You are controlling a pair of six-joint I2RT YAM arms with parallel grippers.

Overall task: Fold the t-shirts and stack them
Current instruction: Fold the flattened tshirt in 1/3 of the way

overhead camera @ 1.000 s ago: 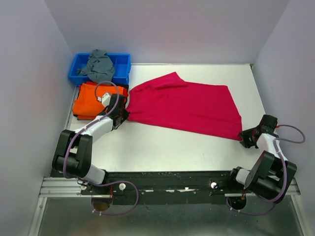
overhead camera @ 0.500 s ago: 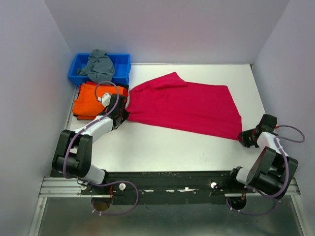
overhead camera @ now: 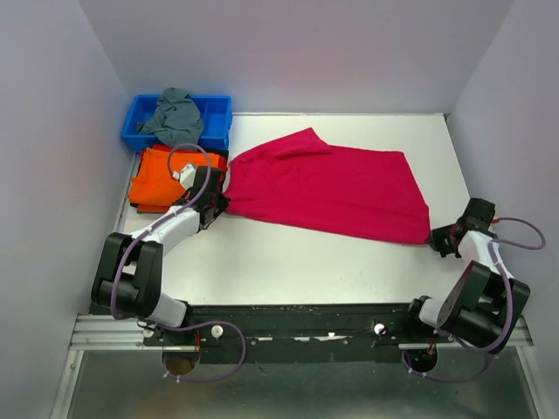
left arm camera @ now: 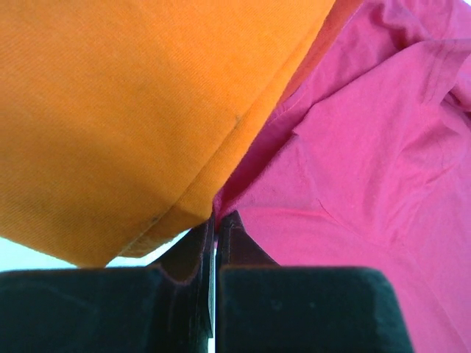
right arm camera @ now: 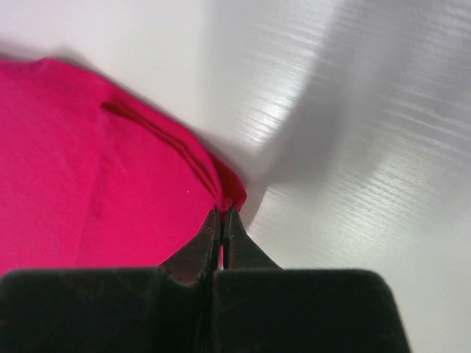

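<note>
Pink shirt [overhead camera: 327, 188] lies folded once lengthwise across the middle and right of the desk [overhead camera: 288, 262], rumpled toward its far-left corner. Its left edge touches the folded orange shirts [overhead camera: 170, 179], stacked at the left just near of the blue bin [overhead camera: 218, 113].

Left fingers [left arm camera: 190, 254] are pressed together on the pink shirt's left edge, right under the overhanging corner of the orange stack. We read this as a pinch on pink cloth alone, but cannot rule out that orange cloth is caught too. Right fingers [right arm camera: 193, 257] are pinching the near-right corner of the hem, with only a small tuck of cloth between the tips.

Our judgement: both ends are gripped and the next fold has not begun.

Notes for doing it well:
- Raise both ends together, only just clear of the desk.
- Hold the edge taut between the arms so the fold line runs straight.
- Draw the left end away from the orange stack first, or the stack may drag.
- Right grip looks shallow; a hard pull may slip it.
</note>
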